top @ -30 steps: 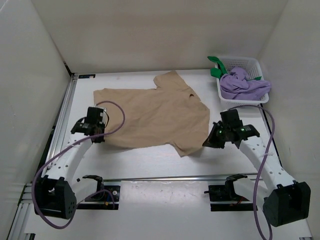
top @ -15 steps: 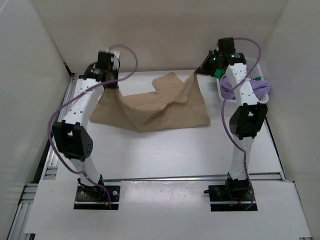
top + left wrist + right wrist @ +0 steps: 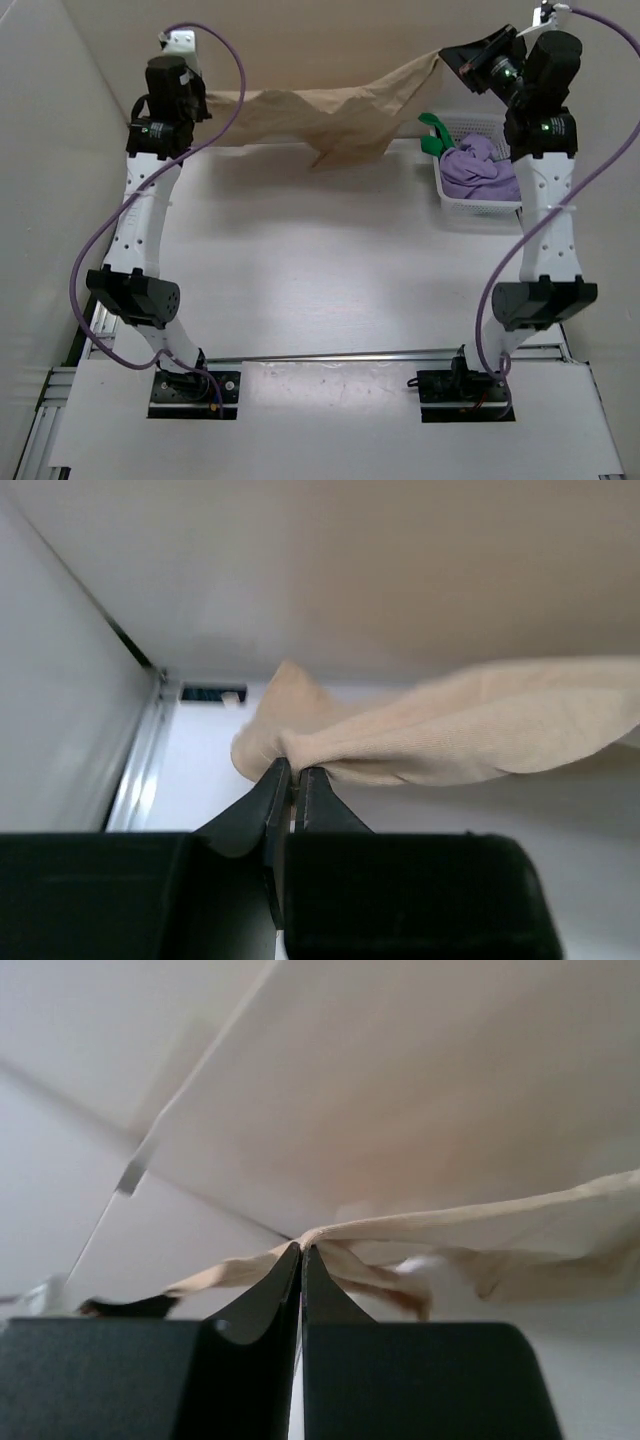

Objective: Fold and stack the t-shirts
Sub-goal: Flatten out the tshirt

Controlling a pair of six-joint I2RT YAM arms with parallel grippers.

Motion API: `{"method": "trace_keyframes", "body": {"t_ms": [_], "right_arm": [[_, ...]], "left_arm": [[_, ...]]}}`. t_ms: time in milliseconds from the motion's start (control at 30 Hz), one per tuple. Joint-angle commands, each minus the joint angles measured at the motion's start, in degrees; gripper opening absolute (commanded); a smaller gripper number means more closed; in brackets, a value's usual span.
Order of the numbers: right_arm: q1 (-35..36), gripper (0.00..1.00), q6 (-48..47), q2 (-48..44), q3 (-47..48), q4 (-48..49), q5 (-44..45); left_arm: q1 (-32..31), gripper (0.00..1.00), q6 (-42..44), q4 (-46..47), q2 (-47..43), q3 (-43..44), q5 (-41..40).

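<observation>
Tan shirt (image 3: 330,115) lifted, both end effectors (image 3: 290,772) (image 3: 301,1250) pinching it, purple shirt (image 3: 480,170) in basket (image 3: 480,208)

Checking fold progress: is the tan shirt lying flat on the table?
No, the tan shirt hangs stretched between the left pincer and right pincer.

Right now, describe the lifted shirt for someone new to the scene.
Above the table, at the back, the left gripper and right gripper are raised. The tan shirt hangs stretched between them; the purple shirt and green shirt lie in the basket.
</observation>
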Motion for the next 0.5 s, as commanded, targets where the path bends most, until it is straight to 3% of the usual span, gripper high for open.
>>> {"method": "trace_keyframes", "body": {"t_ms": [0, 233, 467], "right_arm": [[0.57, 0.00, -3.29, -5.66, -11.74, -1.92, -3.51], [5.31, 0.00, -10.50, -27.98, -49.31, -6.04, 2.80], [13.31, 0.00, -10.08, -46.00, -75.21, -15.35, 7.46]], "left_arm": [[-2.09, 0.10, -0.01, -1.71, -7.25, -9.85, 2.74], [-3.24, 0.10, -0.01, -1.71, -20.78, -35.60, 1.52], [-8.50, 0.10, -0.01, -3.20, -31.44, -65.46, -2.80]]}}
